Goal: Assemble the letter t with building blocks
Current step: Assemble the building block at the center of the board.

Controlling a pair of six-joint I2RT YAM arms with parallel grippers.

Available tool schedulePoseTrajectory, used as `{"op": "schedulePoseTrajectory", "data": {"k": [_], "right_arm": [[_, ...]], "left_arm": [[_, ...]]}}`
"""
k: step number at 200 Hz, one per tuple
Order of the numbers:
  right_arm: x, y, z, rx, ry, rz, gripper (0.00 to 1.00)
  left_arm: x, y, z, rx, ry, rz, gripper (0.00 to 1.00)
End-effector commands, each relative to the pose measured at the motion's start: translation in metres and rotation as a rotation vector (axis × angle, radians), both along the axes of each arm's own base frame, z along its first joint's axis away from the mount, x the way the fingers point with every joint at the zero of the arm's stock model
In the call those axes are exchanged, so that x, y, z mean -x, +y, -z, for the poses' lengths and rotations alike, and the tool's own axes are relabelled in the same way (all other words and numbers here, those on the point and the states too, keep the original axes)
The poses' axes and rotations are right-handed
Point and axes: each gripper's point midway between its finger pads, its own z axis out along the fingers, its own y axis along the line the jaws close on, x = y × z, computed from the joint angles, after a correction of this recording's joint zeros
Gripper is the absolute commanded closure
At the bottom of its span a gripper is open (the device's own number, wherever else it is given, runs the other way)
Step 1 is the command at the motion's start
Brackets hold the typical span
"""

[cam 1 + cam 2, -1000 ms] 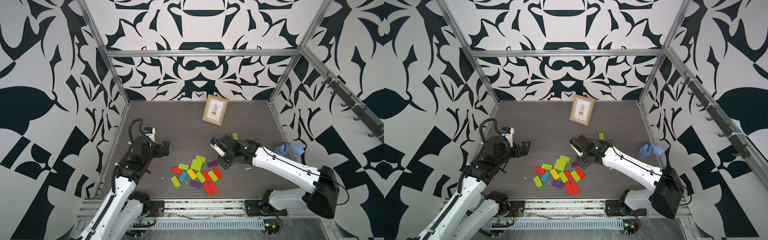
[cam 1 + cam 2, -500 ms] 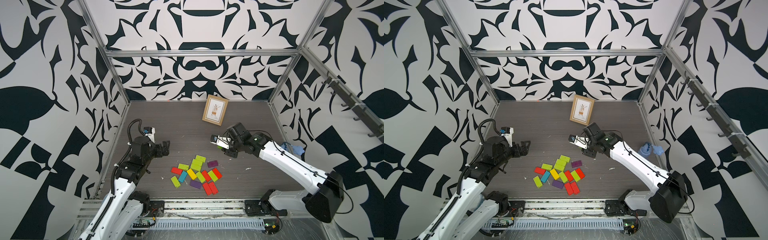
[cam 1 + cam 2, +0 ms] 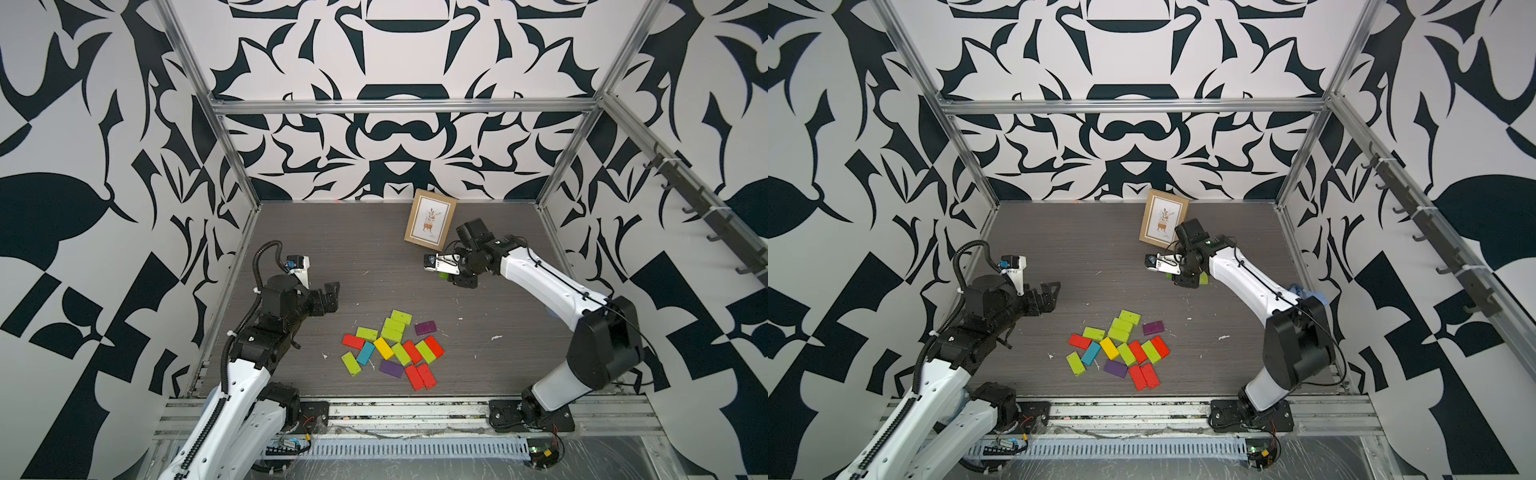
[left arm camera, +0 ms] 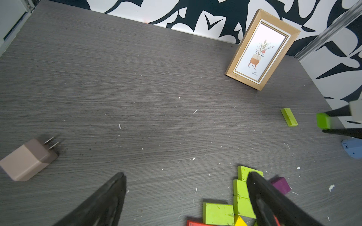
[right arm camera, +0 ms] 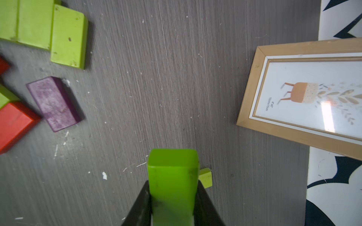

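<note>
The right claw [image 5: 173,185] is clenched on a lime block [image 5: 173,166], its long axis running out past the fingertips. A lone lime block [image 5: 205,177] lies flat on the table [image 3: 353,249] just beside it, on the side toward the frame [image 3: 430,219] and well apart from the pile [image 3: 390,347]. That lone block is probably where the T starts. The left claw [image 3: 331,294] hangs spread and empty near the pile.

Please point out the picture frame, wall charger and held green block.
picture frame [image 3: 430,219]: in a top view, the print
wall charger [image 4: 27,159]: left wrist view, its body
held green block [image 5: 173,185]: right wrist view, long face
</note>
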Motion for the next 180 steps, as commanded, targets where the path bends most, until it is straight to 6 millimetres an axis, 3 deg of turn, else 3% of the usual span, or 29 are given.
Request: {"op": "schedulePoseTrajectory", "data": {"k": [1, 86, 180], "right_arm": [[-0.016, 0.002, -0.008, 0.034, -0.019, -0.078, 1.0], [-0.056, -0.01, 0.038, 0.187, 0.084, -0.09, 1.0], [-0.047, -0.028, 0.07, 0.244, 0.186, -0.076, 0.99]], "left_arm": [[0.0, 0.001, -0.001, -0.002, -0.02, -0.003, 0.0], [0.001, 0.003, 0.001, -0.009, -0.022, -0.011, 0.0], [0.001, 0.004, 0.001, -0.014, -0.019, -0.011, 0.0]]}}
